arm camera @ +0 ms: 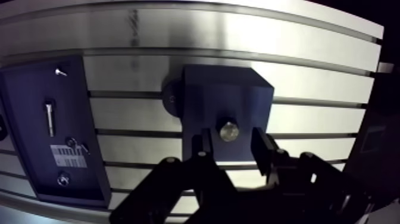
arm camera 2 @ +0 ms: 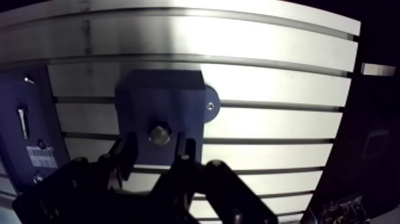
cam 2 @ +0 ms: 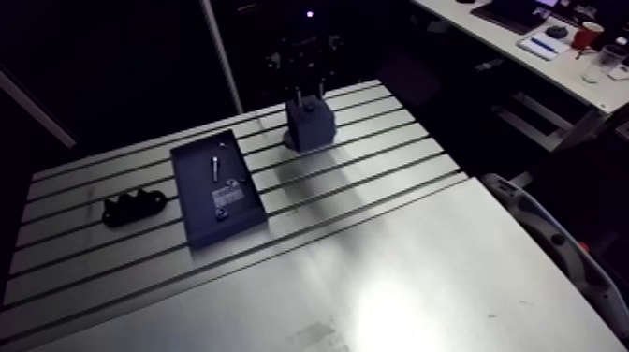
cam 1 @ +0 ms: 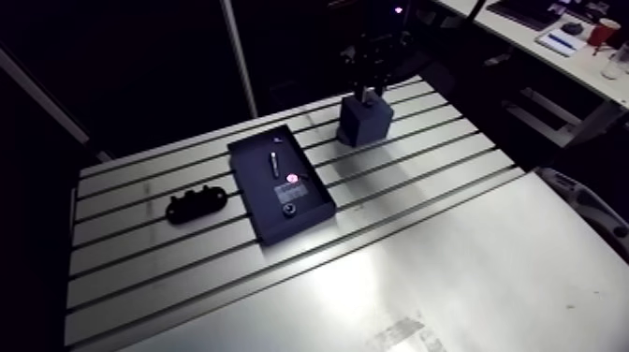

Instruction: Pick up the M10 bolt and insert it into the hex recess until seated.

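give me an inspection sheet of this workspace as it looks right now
surface: slotted aluminium table, strong glare on the metal
job's things: silver hex-headed bolt stands in the top of the dark square block; cannot tell if seated
clutter: dark rectangular tray holding small metal parts; black lobed piece beside it
gripper: black two-finger gripper open above the block, one finger each side of the bolt head
cables: nothing seen
surroundings: desk beyond the table with a red cup, a glass and a pen
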Tool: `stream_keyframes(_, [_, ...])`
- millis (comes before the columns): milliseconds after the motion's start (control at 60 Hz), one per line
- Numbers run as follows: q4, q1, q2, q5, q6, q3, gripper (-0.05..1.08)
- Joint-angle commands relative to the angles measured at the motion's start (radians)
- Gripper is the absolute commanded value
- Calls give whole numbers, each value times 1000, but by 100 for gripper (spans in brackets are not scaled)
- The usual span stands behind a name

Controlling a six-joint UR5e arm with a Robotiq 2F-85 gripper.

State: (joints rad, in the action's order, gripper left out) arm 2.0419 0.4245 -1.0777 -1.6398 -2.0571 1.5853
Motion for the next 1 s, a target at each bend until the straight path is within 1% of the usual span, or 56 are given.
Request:
stream_keyframes(17, [1,0,8,-1,-1,0,53])
stream_keyframes(300, [1,0,14,1,-1,-3,53])
stream_keyframes(550, [1,-1,16,2,0,-9,57])
stream_keyframes(1000, [1,-1,25,-2,-1,-12,58])
